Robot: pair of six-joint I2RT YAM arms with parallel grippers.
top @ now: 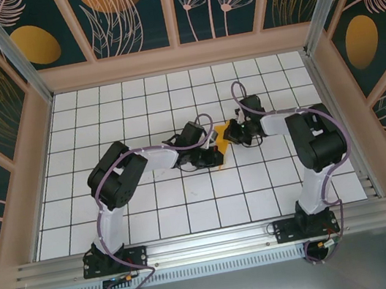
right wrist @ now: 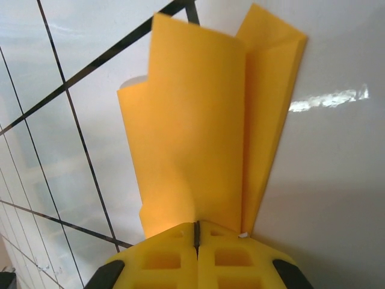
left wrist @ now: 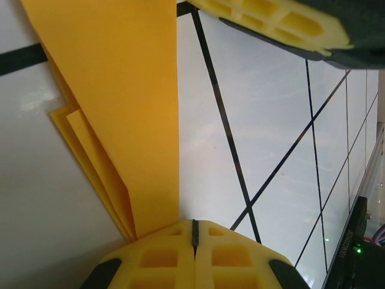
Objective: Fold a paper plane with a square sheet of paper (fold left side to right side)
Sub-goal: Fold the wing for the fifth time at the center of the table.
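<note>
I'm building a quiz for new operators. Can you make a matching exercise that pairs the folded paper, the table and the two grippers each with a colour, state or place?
1. folded paper
2. table
3. left gripper
4. right gripper

a. white with black grid lines
b. shut, reaching the paper from the right in the top view
c. orange-yellow, in layers
d. shut, reaching the paper from the left in the top view

Pairs: 1-c, 2-a, 3-d, 4-b

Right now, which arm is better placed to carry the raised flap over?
Probably right: the right claw is shut on the paper plane's lifted, curling flap. The left claw sits shut by the flat layers.
</note>
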